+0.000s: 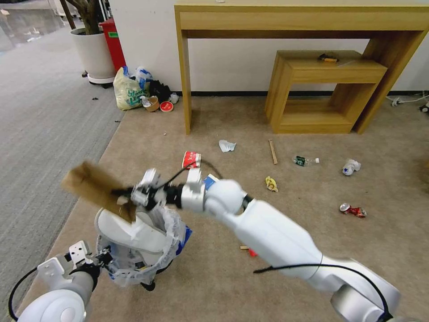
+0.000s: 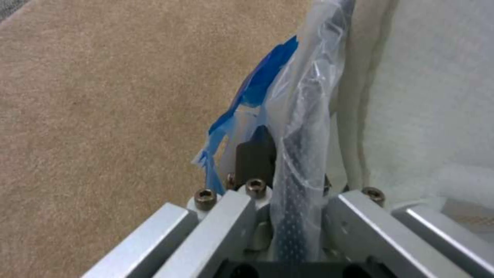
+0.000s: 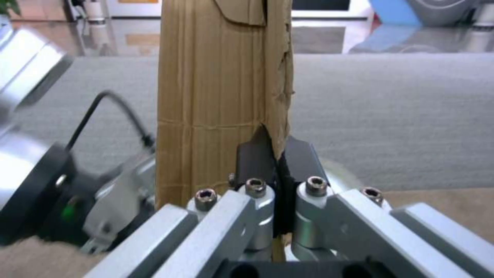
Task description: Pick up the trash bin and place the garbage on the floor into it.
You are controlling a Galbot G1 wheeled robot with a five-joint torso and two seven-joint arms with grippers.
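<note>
Dropping-in step: the right gripper (image 3: 278, 181) fingers pinch the cardboard (image 1: 96, 185) just above the trash bin (image 1: 138, 250) — whose rim the left gripper (image 2: 285, 181) fingers clamp. Next, I judge, lower and release.

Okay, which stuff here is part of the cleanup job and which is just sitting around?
Job:
trash bin, held by left gripper
cardboard, held by right gripper
red cup
crumpled paper
wooden stick
plastic bottle
crushed can

Just there:
yellow shopping bag
wooden desk
plant pot
</note>
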